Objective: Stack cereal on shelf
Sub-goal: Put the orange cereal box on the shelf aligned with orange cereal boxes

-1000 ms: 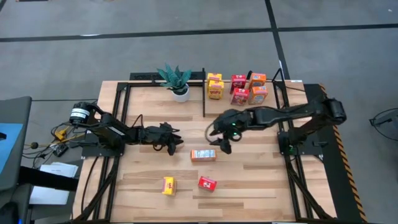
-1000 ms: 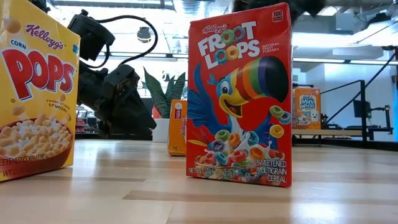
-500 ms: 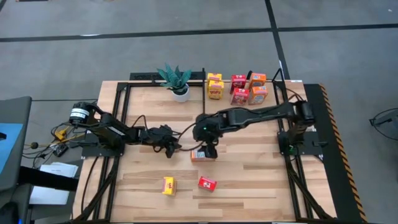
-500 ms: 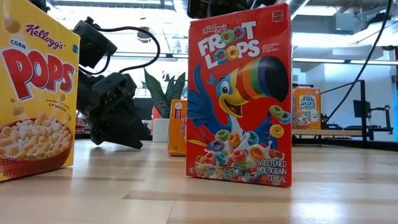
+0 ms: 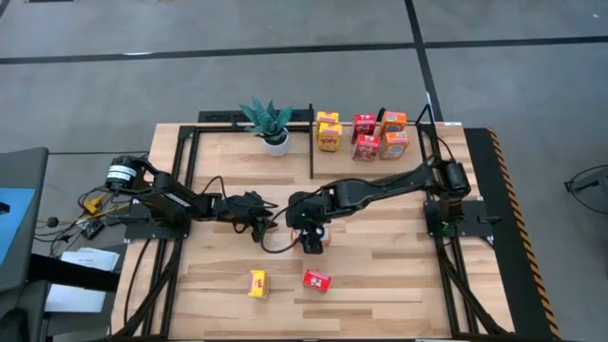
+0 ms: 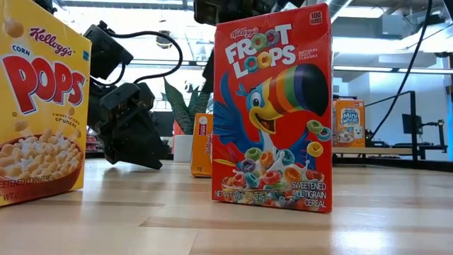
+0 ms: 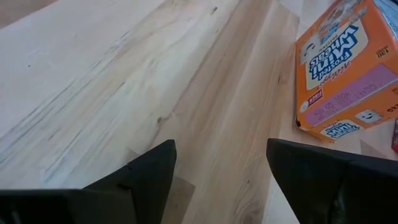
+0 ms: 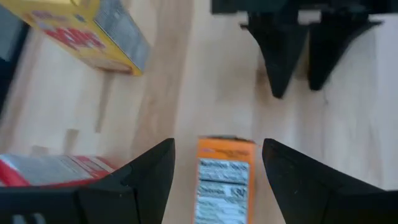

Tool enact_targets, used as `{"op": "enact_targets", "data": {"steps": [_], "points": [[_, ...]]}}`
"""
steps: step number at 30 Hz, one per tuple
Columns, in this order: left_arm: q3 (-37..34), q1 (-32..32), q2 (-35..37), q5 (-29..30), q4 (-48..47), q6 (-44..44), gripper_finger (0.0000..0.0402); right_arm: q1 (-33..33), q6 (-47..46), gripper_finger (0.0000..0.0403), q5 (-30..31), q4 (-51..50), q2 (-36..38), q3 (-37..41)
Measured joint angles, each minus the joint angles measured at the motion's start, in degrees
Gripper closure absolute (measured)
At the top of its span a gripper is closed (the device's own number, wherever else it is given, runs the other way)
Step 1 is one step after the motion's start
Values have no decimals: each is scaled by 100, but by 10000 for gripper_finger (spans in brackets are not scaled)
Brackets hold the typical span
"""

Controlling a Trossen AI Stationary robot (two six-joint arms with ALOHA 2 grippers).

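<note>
— While the right gripper had swung in from mid-table, where was the orange Frosted Mini-Wheats box?
— Lying between its spread fingers, ungrasped; left gripper beside it, jaws newly parted, empty — shelf stacking pending.

The left arm is stretched low from the left side toward the middle of the worktop, its left gripper held with the fingers parted. The right arm is extended from the right side across the centre, with the right gripper pointed downward and its fingers spread; contact with anything apparently cannot be confirmed.
</note>
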State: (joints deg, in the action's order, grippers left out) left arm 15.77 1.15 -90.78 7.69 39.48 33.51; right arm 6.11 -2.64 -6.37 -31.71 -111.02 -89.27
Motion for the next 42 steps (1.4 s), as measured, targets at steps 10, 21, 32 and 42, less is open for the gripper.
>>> {"op": "enact_targets", "data": {"steps": [10,21,32,42], "points": [[-2,0,-3,-81,-44,-19,151,80,118,133,57,-70,-81,2],[-2,0,-3,-101,-92,-87,151,114,-120,132,48,-298,-590,19],[-4,0,-5,-126,-90,-157,151,143,-329,132,45,-1056,-184,1],[-17,0,6,-164,145,-7,152,840,-2182,185,732,337,1924,2223]]}}
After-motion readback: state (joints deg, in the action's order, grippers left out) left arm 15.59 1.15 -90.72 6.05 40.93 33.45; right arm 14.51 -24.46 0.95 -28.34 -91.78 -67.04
